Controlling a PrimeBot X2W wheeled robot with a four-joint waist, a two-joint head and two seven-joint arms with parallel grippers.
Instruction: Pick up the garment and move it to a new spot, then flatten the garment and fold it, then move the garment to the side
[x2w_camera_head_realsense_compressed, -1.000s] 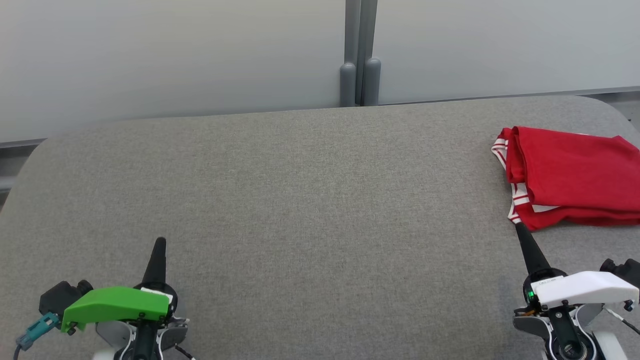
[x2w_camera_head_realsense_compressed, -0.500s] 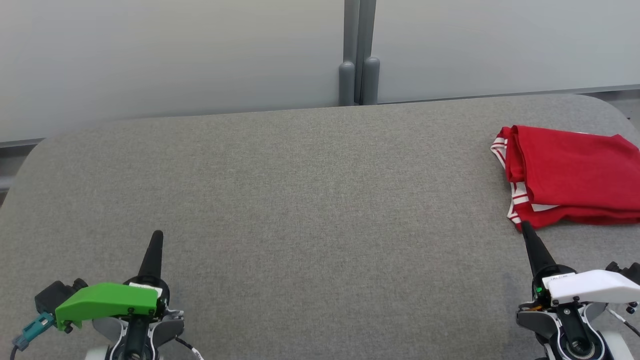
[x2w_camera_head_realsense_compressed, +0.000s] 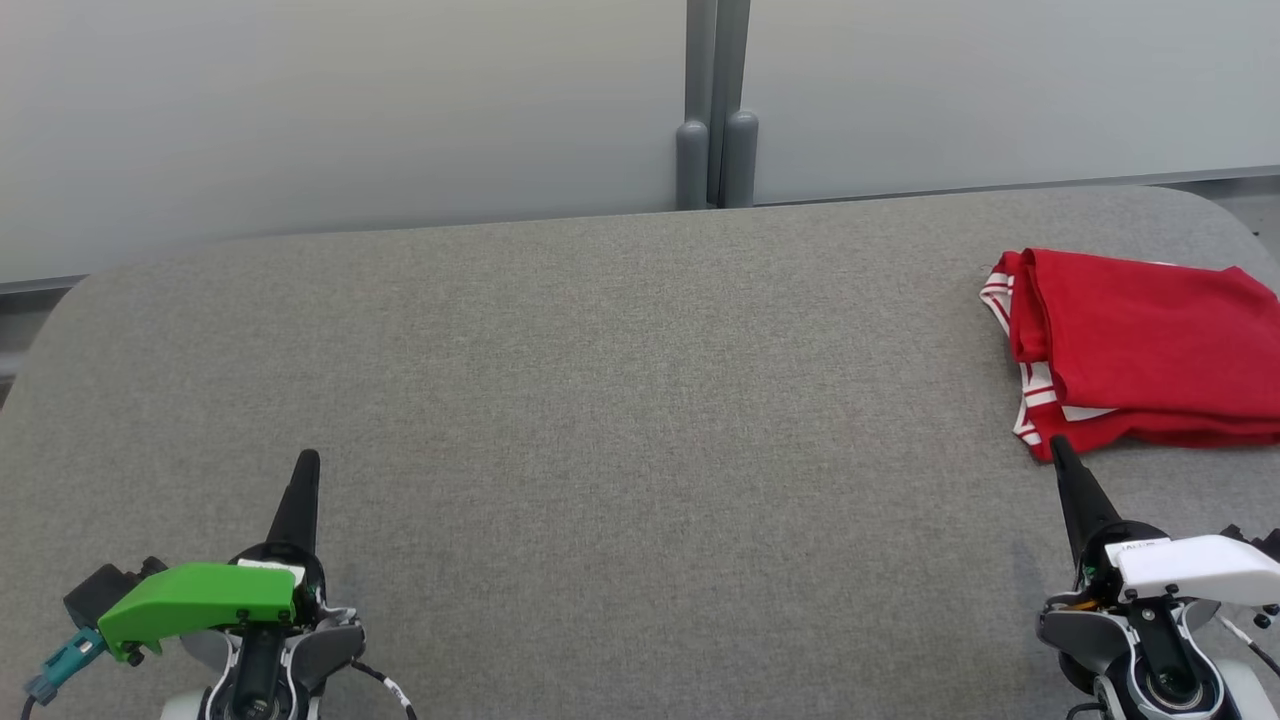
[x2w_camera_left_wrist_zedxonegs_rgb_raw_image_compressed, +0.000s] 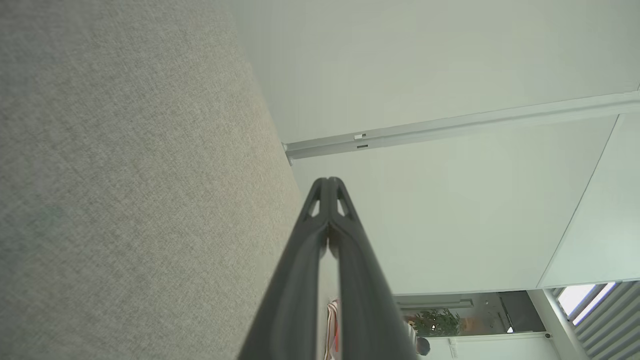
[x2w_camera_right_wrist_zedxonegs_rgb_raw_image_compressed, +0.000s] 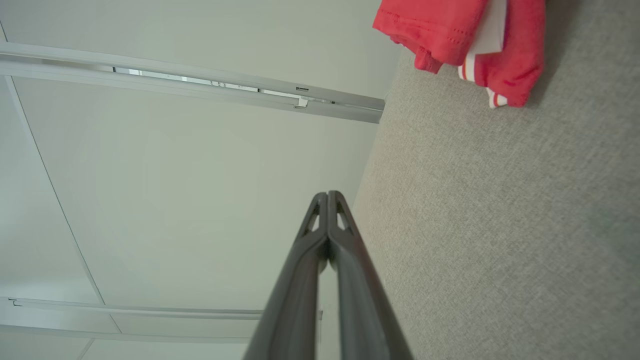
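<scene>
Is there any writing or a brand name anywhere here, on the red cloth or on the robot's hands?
Nothing here reads clearly.
The small dark print on the white cover behind the right gripper: too small and blurred to read.
The red garment: white stripes, no lettering showing.
The green cover behind the left gripper: no lettering seen.
</scene>
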